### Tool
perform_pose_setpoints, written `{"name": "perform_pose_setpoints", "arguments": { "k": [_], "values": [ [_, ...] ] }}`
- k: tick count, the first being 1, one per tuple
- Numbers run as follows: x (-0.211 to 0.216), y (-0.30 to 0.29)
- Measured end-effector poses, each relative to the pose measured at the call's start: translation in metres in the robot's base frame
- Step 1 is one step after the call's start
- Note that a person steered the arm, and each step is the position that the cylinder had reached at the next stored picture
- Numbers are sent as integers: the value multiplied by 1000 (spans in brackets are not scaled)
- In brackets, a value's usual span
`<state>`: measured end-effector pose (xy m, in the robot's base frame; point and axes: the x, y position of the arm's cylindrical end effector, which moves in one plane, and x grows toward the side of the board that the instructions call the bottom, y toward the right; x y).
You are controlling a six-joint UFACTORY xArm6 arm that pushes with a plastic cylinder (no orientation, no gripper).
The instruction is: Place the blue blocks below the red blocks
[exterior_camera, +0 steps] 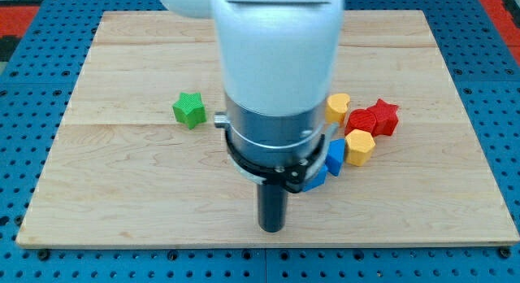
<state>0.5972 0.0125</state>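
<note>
My tip (pixel 272 228) rests on the board near the view's bottom, below and left of the blue blocks. One blue block (pixel 335 156) shows right of the arm, and another blue block (pixel 315 180) peeks out under the arm's collar, partly hidden. A red star-shaped block (pixel 385 116) and a red block (pixel 361 119) lie together up and to the right of them. The arm's white body hides the middle of the board.
A yellow block (pixel 337 107) lies left of the red blocks and a yellow hexagonal block (pixel 358 146) lies just below them, next to the blue block. A green star-shaped block (pixel 188 109) sits at the left. The wooden board (pixel 122 193) lies on a blue pegboard.
</note>
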Motion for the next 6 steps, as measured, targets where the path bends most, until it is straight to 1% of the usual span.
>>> {"name": "perform_pose_setpoints", "arguments": {
  "k": [1, 2, 3, 4, 5, 6],
  "values": [
    [-8, 8],
    [-49, 24],
    [-99, 45],
    [-112, 91],
    [-108, 63],
    [-46, 107]
  ]
}}
